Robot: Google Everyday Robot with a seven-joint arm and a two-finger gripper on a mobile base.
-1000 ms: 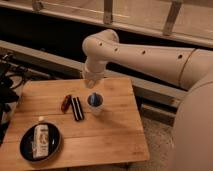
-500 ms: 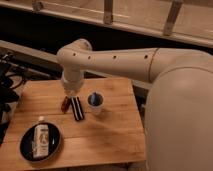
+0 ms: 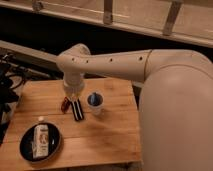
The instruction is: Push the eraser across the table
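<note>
The robot's arm [image 3: 115, 62] fills the right of the scene and reaches left over the table [image 3: 115, 131]; it bends down at the wrist above the middle of the plank top; it is the only arm, so the push is its to make.

On the near left of the table sits a black plate [image 3: 23, 146] with a pale carton [image 3: 41, 141] lying on it, well apart from the work; a white cup [image 3: 95, 102] with a blue inside stands just right of centre.

The eraser [image 3: 77, 111] lies at the middle of the table, between the cup on its right and a smaller red-and-dark object [image 3: 64, 105] just to its left; its long axis runs roughly from far to near, the near end tipped a little to the right.

The gripper [image 3: 74, 96] hangs at the eraser's far end, directly above it or just touching; I cannot tell which; so the eraser stretches away from the gripper toward the near edge.

Whether the gripper is wide or narrow I cannot tell; it seems to hold nothing.

My judgement: whether contact has been made and the push begun I cannot say; a shove toward the near side would run along the long axis, while one to the right would soon meet the cup.
</note>
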